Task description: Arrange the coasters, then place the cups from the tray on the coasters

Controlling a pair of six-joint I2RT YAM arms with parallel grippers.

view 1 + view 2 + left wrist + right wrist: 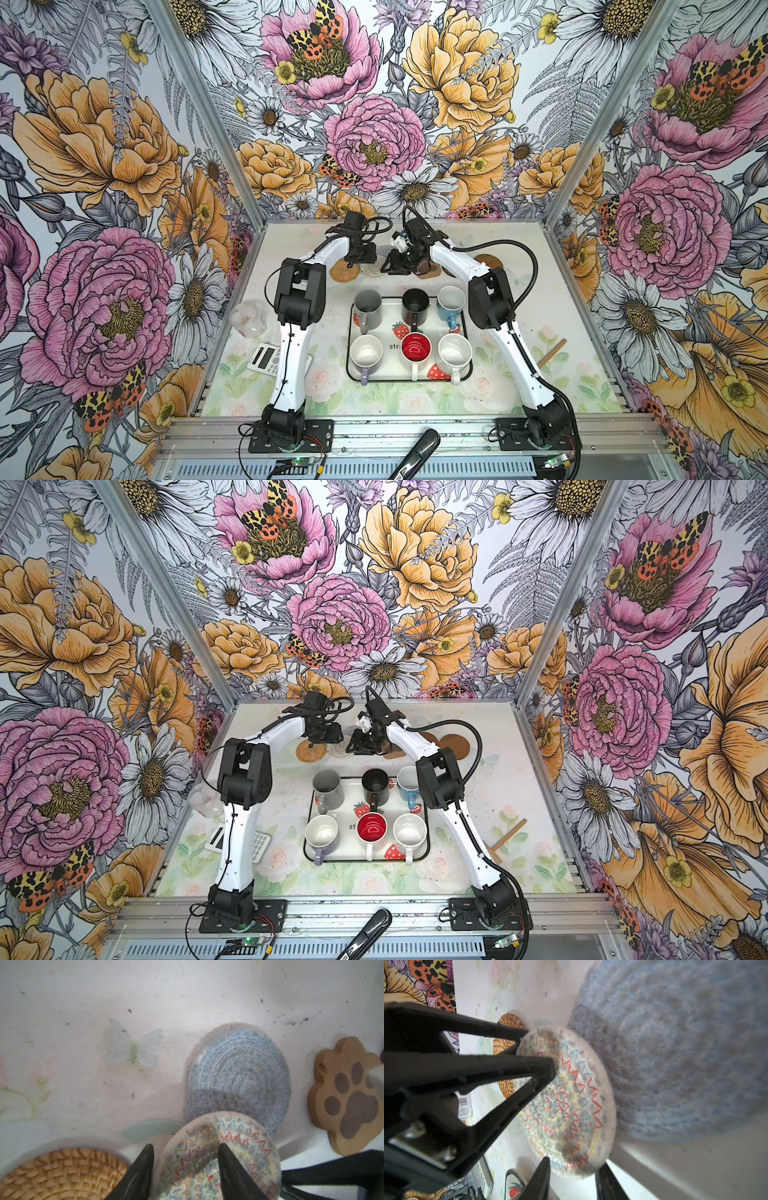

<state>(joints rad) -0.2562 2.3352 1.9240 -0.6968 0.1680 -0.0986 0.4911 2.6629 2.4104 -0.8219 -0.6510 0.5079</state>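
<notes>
At twelve o'clock from the tray [432, 328], the zigzag-stitched coaster [197, 1157] overlaps the grey-blue coaster [239, 1076]. Left fingers [143, 1167], parted, rest on it; right fingers [542, 1180], parted, straddle its rim, probably to separate them.

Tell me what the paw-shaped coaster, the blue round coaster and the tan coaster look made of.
The paw-shaped coaster: likely wood or fibreboard, matte, thick cut edge. The blue round coaster: probably cotton rope, coiled stitched rings. The tan coaster: seemingly woven rattan, basket-like weave.
</notes>
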